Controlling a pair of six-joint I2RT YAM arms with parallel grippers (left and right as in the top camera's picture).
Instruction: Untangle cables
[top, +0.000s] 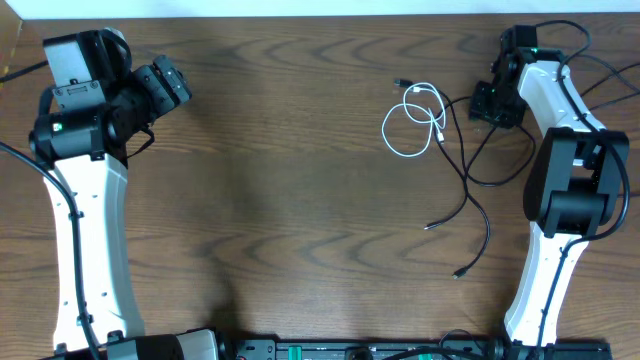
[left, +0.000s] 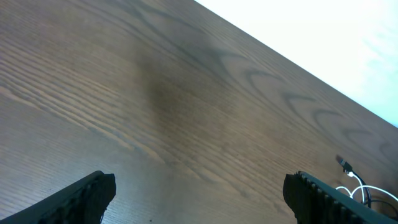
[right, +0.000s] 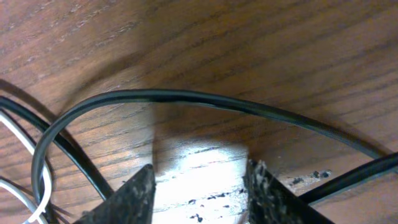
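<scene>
On the far left of the wooden surface (top: 280, 150), the left arm (top: 85, 210) stands well apart from the cables (top: 450, 150). The left jaws are spread wide and hold nothing. In the left wrist view the two dark fingers (left: 93, 194) sit at opposite edges of the picture with bare wood grain between them.

Right of the middle, toward the far edge, lies the white cord (top: 386, 130). It is thin and curled into a loose oval loop with a smaller loop at its top. The black cords (top: 486, 235) lie just beside it and cross it on its right side. They are thin and slack and trail in long curves toward the near edge. Two of them end in small plugs that lie apart from each other on the wood. Another small plug lies at the far side of the white loop.

At the right, the right arm (top: 560, 160) reaches to the far end of the tangle. The right jaws are partly apart and low over the surface, with only lit wood in the gap. One black cord (right: 186, 96) arcs across just beyond the fingers (right: 134, 196), which do not pinch it. White strands (right: 18, 134) show at the left edge of that view.
</scene>
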